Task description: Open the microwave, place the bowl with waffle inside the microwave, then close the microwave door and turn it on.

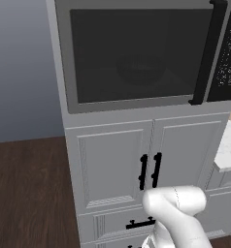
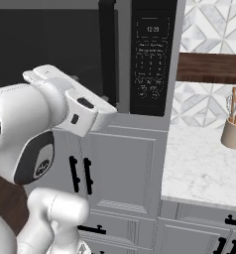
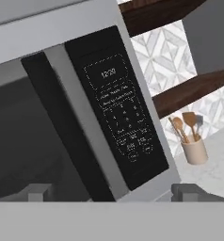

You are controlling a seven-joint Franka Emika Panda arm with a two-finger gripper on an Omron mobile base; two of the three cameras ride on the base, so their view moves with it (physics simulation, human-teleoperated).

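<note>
The microwave (image 1: 137, 53) sits built into a grey cabinet column, and all positions below are given relative to it. The microwave door (image 1: 132, 55) is shut flush against the body; its dark glass window takes up most of the front, and the long black vertical bar handle (image 1: 207, 53) runs down the door's right edge. Just right of the handle is the black button panel (image 2: 150, 59), with a clock display at the top and rows of keys below. Through the glass a dim round shape (image 1: 139, 68) shows inside the microwave, likely the bowl, though pattern and contents cannot be made out. The gripper (image 3: 111, 193) hangs in front of the microwave, facing the handle and the panel, touching neither; its 2 finger tips (image 3: 36, 192) stand spread wide at either side of the hand view with nothing between them. Directly below the microwave are 2 cabinet doors (image 1: 151, 160) with short black handles. To the right of the microwave lies a white marble counter (image 2: 199, 168), bearing a beige utensil holder (image 2: 233, 133) with wooden spoons.
</note>
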